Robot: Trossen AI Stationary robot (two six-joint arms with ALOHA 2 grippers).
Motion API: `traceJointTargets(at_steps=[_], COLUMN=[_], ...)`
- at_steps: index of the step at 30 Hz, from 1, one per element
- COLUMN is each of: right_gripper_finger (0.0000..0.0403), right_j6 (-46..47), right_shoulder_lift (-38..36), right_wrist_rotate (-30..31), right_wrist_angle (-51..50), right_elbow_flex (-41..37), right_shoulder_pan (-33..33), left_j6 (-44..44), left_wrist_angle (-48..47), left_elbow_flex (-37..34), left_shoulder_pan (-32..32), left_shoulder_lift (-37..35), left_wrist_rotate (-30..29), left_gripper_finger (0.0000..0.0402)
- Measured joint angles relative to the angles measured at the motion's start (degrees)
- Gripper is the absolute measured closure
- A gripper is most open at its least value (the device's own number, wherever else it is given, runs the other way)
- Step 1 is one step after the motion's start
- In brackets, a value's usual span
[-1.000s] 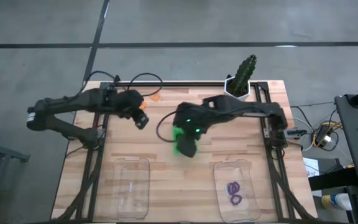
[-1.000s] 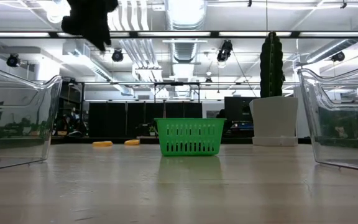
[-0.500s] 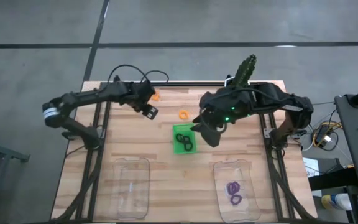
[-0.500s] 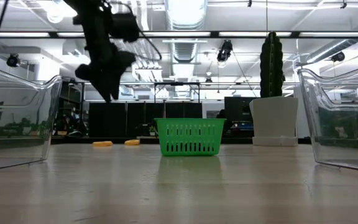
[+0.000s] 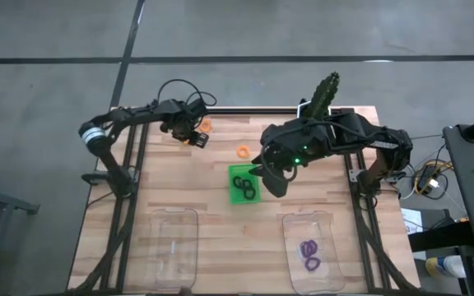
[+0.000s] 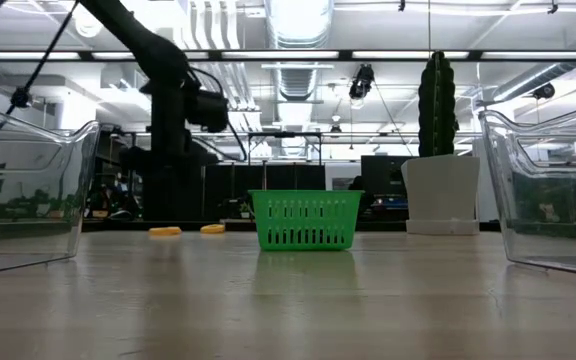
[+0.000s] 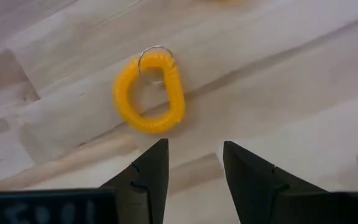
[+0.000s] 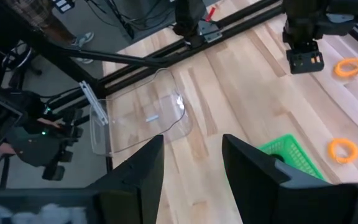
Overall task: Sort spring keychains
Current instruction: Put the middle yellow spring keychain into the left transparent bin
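My left gripper [image 7: 194, 163], fingers parted, hovers over an orange keychain [image 7: 149, 91]; my right gripper [image 8: 191, 158] hangs open above the green basket [image 5: 242, 183].

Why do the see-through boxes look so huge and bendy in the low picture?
Low view: the clear containers sit right by the camera, so they loom large and reflect the ceiling lights. High view: they look small, bigger than the green tray.

I find no words, numbers or brand marks I can read anywhere; faint pale marks on my left wrist housing [image 7: 39, 208] are too blurred.
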Motion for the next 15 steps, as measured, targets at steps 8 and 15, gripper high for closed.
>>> traceJointTargets(at_steps=[8,15], right_gripper_finger=[0.0248,0.0248], right_j6=[0.05,0.15], right_shoulder_lift=[0.34,0.34], right_wrist_rotate=[-0.04,-0.24], right_wrist_angle=[0.06,0.13], right_elbow_flex=[0.0,0.0], right_shoulder_pan=[0.0,0.28], left_j6=[1.79,2.4], left_wrist_angle=[3.87,3.62], left_elbow_flex=[0.0,0.11], left_shoulder_pan=[1.74,2.77], left_shoulder_lift=[3.45,5.03], left_wrist_rotate=[-1.47,-3.96], left_gripper_finger=[0.0257,0.0257])
